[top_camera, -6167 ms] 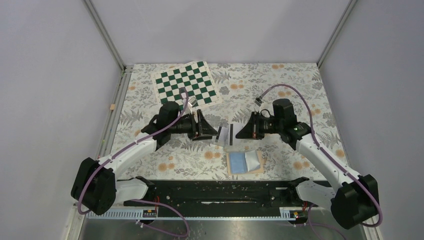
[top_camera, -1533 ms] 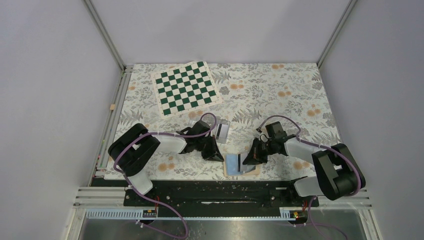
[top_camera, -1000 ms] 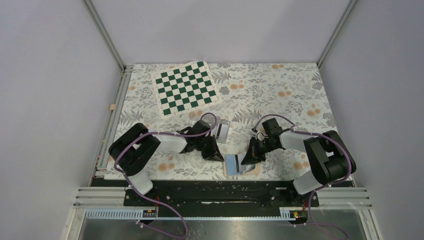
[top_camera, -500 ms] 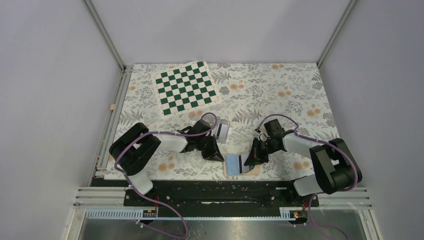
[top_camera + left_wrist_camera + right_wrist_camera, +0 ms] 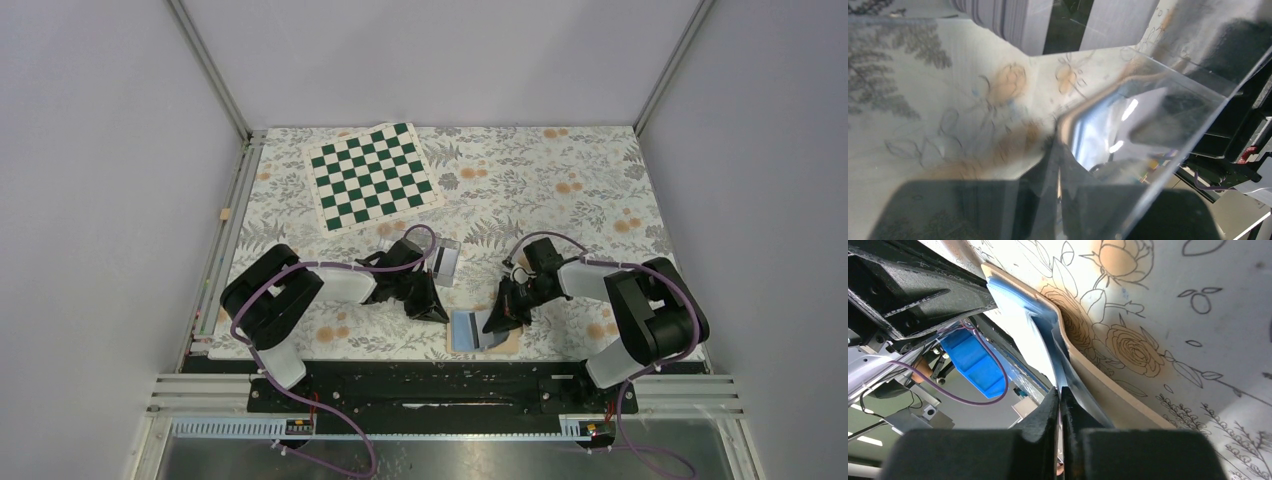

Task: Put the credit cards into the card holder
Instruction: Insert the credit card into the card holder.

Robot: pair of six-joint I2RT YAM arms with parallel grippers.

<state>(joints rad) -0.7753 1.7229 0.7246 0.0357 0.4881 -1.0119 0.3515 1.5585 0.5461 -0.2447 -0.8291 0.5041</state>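
The left arm is folded low, elbow back towards its base and forearm lying just above the cloth. The left gripper [image 5: 436, 310] points towards the middle of the table, its fingers pressed together. Just beyond it stands a clear plastic box [image 5: 447, 258] holding a stack of credit cards [image 5: 998, 20]. The right arm is folded the same way, wrist tipped down. The right gripper [image 5: 494, 321] is clenched on one credit card [image 5: 463, 328], which lies over the open card holder [image 5: 510, 343] near the table's front edge.

The table wears a floral cloth [image 5: 560, 180], with a green-and-white chessboard mat [image 5: 373, 175] far left. Plain grey walls close in three sides, and a black rail [image 5: 430, 385] runs along the front.

The left wrist camera alone shows a clear plastic pane [image 5: 1148, 100] slanting across its fingers; whether they pinch it I cannot tell. The right wrist camera shows the card's edge between the fingertips, resting against the holder's light-blue inside.
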